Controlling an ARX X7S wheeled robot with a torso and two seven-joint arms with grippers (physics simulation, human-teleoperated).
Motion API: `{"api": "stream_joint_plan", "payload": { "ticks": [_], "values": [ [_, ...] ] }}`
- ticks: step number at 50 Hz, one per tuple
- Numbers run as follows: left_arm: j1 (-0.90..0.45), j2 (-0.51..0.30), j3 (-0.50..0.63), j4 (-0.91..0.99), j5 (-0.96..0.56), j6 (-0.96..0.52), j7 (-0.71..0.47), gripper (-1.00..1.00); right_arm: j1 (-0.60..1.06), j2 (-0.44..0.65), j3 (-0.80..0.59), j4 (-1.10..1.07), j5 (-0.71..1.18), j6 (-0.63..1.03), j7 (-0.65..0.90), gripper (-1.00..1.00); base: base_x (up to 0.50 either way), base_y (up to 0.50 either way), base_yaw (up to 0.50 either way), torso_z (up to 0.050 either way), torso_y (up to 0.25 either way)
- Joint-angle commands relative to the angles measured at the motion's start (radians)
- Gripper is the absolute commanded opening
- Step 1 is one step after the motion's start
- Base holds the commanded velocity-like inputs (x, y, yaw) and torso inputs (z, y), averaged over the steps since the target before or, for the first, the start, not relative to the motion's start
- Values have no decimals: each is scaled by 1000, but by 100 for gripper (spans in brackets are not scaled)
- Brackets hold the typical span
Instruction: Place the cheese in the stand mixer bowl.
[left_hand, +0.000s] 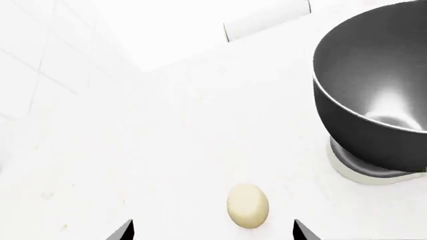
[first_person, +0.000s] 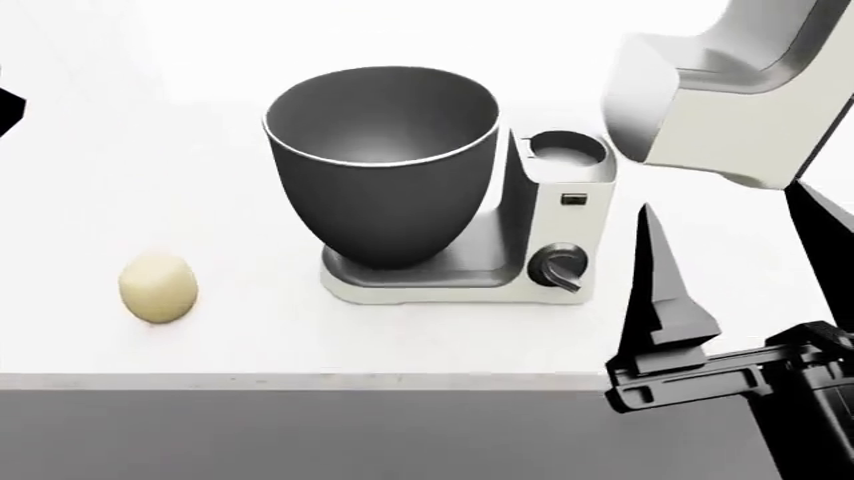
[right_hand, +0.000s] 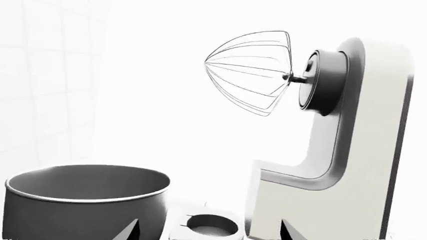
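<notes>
The cheese (first_person: 158, 287) is a small pale cream-yellow lump lying on the white counter, left of the mixer. In the left wrist view the cheese (left_hand: 247, 206) lies just ahead of my left gripper (left_hand: 213, 233), between the lines of its two wide-apart fingertips; the gripper is open and empty. The stand mixer bowl (first_person: 383, 160) is deep and dark grey, empty, seated on the mixer base; it also shows in the left wrist view (left_hand: 373, 90) and the right wrist view (right_hand: 87, 200). My right gripper (first_person: 741, 265) is open and empty, right of the mixer, and shows in the right wrist view (right_hand: 210, 233).
The white mixer body (first_person: 561, 225) with a black knob (first_person: 557, 268) stands right of the bowl. Its head (first_person: 721, 90) is tilted up, with a wire whisk (right_hand: 253, 72) high above the bowl. The counter's front edge (first_person: 307, 380) runs below the cheese.
</notes>
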Motion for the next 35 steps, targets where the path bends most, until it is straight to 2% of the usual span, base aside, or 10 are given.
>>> {"api": "stream_joint_plan", "payload": {
  "ticks": [1,12,14,17,30,35],
  "values": [
    [-7,-6,19,-9,-4,-4,-1,100,8,-12,-12,0,-6,3,14,100,141,0,0,0,0],
    [-7,-13,21,0,-59,9,-1,100,13,-17,-20,6,-7,5,27,100,0,0,0,0,1],
    [-7,-51,93,110,-119,108,-1,100,15,-15,-18,9,-5,9,33,100,0,0,0,0,0],
    [-7,-54,77,118,-172,154,-1,100,5,-17,-24,12,-14,4,36,100,0,0,0,0,0],
    [-4,-61,97,76,-171,138,3,100,-1,-5,-35,23,-24,-14,23,100,0,0,0,0,0],
    [59,-69,58,96,-114,159,72,100,-11,-13,-37,33,-28,-20,25,100,0,0,0,0,0]
  ]
}}
